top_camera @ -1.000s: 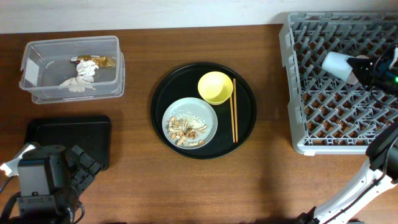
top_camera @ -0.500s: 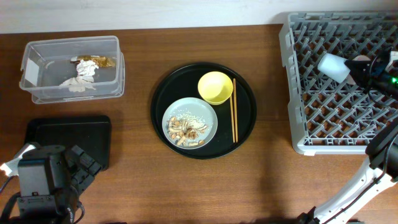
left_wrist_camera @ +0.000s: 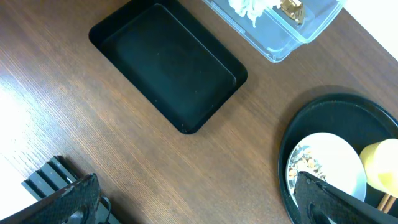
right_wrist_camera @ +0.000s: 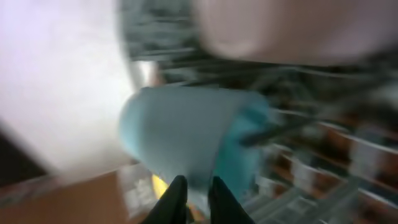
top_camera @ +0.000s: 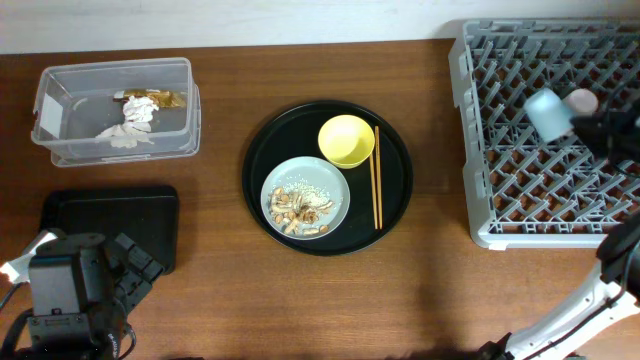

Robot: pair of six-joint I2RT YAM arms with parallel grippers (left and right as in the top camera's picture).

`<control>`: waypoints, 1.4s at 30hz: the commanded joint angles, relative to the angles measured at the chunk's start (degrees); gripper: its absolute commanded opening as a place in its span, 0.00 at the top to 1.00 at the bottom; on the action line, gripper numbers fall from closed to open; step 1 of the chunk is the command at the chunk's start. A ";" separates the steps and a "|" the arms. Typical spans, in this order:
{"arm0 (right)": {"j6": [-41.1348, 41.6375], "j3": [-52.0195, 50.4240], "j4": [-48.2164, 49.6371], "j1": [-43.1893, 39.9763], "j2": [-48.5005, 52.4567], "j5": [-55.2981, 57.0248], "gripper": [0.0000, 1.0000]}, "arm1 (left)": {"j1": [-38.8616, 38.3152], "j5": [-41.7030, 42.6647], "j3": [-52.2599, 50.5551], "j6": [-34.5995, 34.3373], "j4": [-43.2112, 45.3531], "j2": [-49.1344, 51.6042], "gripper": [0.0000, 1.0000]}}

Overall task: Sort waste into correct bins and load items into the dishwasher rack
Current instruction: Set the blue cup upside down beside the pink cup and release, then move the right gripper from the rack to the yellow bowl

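Observation:
My right gripper (right_wrist_camera: 194, 200) is opening and letting go of the light blue cup (right_wrist_camera: 193, 137) in the grey dishwasher rack (top_camera: 466, 130). The right wrist view is blurred. In the overhead view the light blue cup (top_camera: 548, 112) is beside the pale pink cup (top_camera: 581, 100), which lies in the rack. The grey-green plate (top_camera: 305, 197) with food scraps (top_camera: 298, 208) and the yellow bowl (top_camera: 346, 140) sit on a round black tray. The clear box (top_camera: 115, 108) holds white paper (top_camera: 128, 125) and a gold wrapper (top_camera: 168, 98). My left gripper (left_wrist_camera: 199, 199) is open and empty, near the shallow black tray (top_camera: 110, 225).
Wooden chopsticks (top_camera: 376, 178) lie on the round black tray (top_camera: 396, 200) right of the bowl. In the left wrist view the shallow black tray (left_wrist_camera: 168, 68) is empty, with the clear box (left_wrist_camera: 273, 25) beyond it. The left arm's wrist and gripper fill the front left corner.
My right gripper has shifted the light blue cup a little to the right and down over the rack, with motion blur now. The left arm and the round tray's contents have not moved.

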 commanded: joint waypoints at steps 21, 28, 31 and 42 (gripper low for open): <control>-0.50 -0.57 0.85 36.65 -16.31 47.01 0.51 | 0.13 0.00 0.09 -0.72 0.07 -0.02 0.01; -0.52 -0.61 0.09 46.31 -16.11 73.46 0.28 | 0.13 0.00 0.09 -0.72 0.07 -0.02 0.01; -0.57 -0.63 -0.11 45.03 -14.19 75.52 0.29 | 0.13 0.00 0.09 -0.74 0.07 -0.02 0.01; -7.23 -0.85 0.61 42.29 -6.29 65.99 0.38 | 0.13 0.00 0.09 -0.72 0.07 -0.02 0.01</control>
